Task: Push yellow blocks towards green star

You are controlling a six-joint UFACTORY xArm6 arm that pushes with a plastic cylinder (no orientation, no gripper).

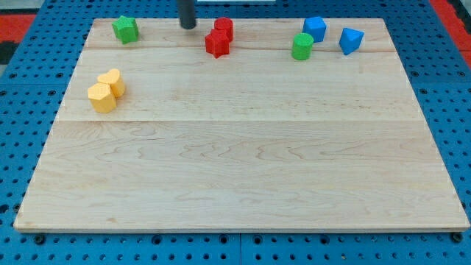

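Two light, rigid yellow wooden blocks (106, 90), touching, slide easily; push their near-right faces toward far-left green wooden star (126, 29); my tip (188, 26), holding nothing, hangs far off

The board (243, 147) under me is pale wood — smooth, matt, fine grain. My tip (188, 26) looks dark and matt. The yellow blocks (107, 90) and green star (126, 29) look smooth — faintly glossy.

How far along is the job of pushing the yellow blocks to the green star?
Nothing looks done yet: the two yellow blocks sit touching each other, below the green star and apart from it. My tip rests near the top edge, between the star and the red blocks, touching nothing. The whole push remains.
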